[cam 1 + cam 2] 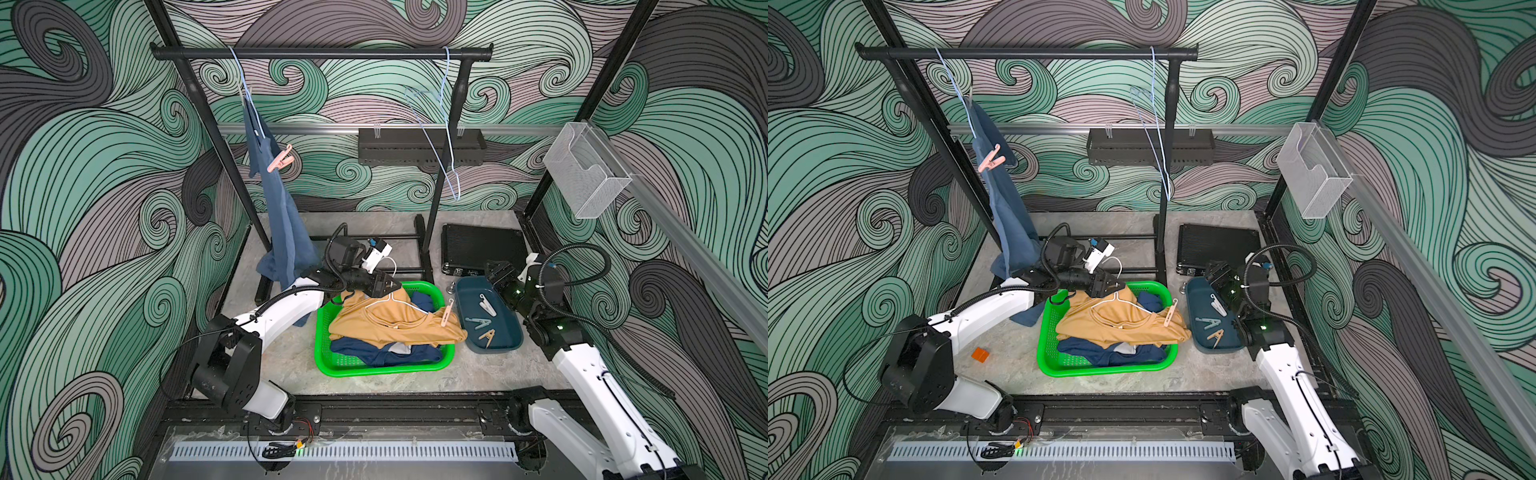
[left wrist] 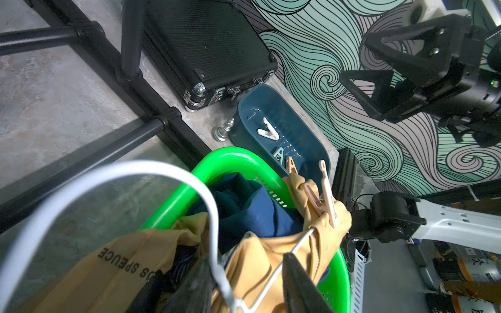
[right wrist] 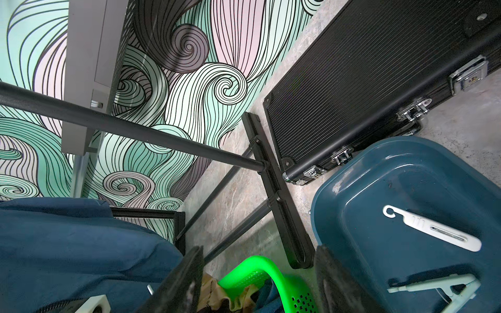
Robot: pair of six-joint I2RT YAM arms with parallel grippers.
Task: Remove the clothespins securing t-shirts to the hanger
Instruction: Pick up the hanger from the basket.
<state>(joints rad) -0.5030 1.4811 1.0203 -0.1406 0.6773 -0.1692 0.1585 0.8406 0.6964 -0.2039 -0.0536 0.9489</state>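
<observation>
A mustard t-shirt on a white hanger lies in the green basket, on top of a navy t-shirt. A pink clothespin clips the mustard shirt's shoulder to the hanger. My left gripper is open, one finger on each side of the hanger's neck. A blue t-shirt hangs from the rail with another pink clothespin on it. Three loose clothespins lie in the dark blue tray. My right gripper is open and empty over the tray's far end.
The black clothes rack stands behind the basket, and an empty pale blue hanger hangs on it. A black case lies behind the tray. A small metal pawn stands between basket and tray. An orange block lies left of the basket.
</observation>
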